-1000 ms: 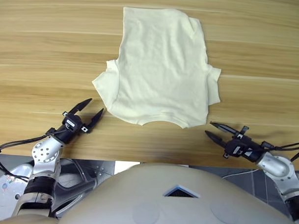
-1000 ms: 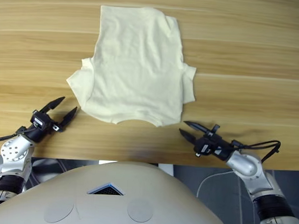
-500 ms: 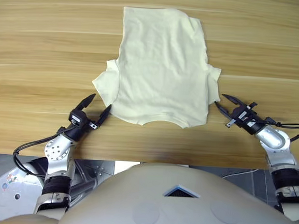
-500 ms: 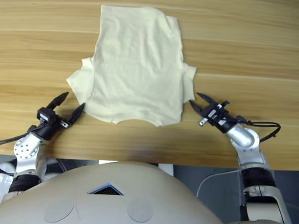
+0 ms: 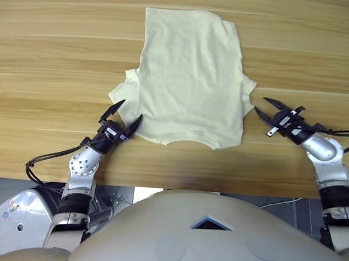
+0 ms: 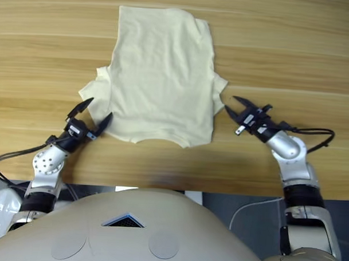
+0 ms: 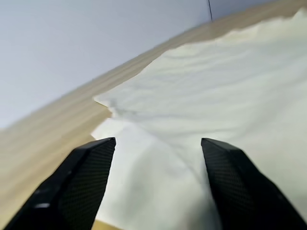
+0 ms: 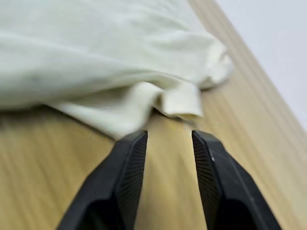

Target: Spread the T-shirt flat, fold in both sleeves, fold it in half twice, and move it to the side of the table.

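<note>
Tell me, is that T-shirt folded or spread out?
Spread out, not folded: the T-shirt lies flat on the table with both short sleeves sticking out at its sides.

T-shirt (image 5: 190, 79) lies flat on table (image 5: 51, 57); L gripper (image 5: 130, 109), jaws apart, maybe touches its left edge; R gripper (image 5: 260, 104), likewise spread, just beside right edge.

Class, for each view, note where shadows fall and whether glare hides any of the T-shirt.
Left eye view: even light, no glare; the T-shirt throws a thin shadow along its near hem onto the table. Right wrist view: dark shadow under the curled sleeve, ahead of the right tool. Left wrist view: gentle shading marks wrinkles beyond the left tool.
</note>
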### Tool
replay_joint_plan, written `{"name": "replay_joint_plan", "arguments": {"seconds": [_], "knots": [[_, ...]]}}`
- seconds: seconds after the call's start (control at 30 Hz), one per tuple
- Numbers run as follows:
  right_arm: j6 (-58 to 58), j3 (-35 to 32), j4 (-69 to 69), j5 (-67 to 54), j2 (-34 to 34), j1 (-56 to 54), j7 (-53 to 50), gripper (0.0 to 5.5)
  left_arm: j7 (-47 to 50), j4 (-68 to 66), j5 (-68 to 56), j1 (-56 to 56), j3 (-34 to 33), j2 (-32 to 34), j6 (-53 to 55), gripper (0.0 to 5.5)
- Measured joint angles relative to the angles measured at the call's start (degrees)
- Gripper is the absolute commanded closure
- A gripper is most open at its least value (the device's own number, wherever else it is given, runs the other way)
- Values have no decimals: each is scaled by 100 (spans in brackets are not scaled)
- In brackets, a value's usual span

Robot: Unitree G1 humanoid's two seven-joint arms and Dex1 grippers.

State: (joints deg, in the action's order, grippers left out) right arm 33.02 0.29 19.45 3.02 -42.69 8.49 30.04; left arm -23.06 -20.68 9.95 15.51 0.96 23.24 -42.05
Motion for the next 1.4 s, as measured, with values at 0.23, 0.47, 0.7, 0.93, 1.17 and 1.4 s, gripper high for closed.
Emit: {"name": "replay_joint_plan", "arguments": {"seconds": [0.23,0.47,0.7,0.93,1.17,1.4], "knots": [[-159,-360,-566,-132,-157,-77,76,377,669,4,383,-55,228,125,18,220],[-325,267,-1006,89,182,-131,290,377,809,6,395,-107,389,216,66,220],[-316,571,-455,507,361,-463,254,377,900,5,382,-155,521,280,100,220],[-184,845,273,880,531,-758,-8,377,902,5,334,-171,575,305,121,220],[-29,871,416,952,431,-667,-253,377,902,9,312,-195,649,316,128,220],[48,272,378,737,-364,80,-349,377,985,103,307,-151,689,316,226,220]]}}
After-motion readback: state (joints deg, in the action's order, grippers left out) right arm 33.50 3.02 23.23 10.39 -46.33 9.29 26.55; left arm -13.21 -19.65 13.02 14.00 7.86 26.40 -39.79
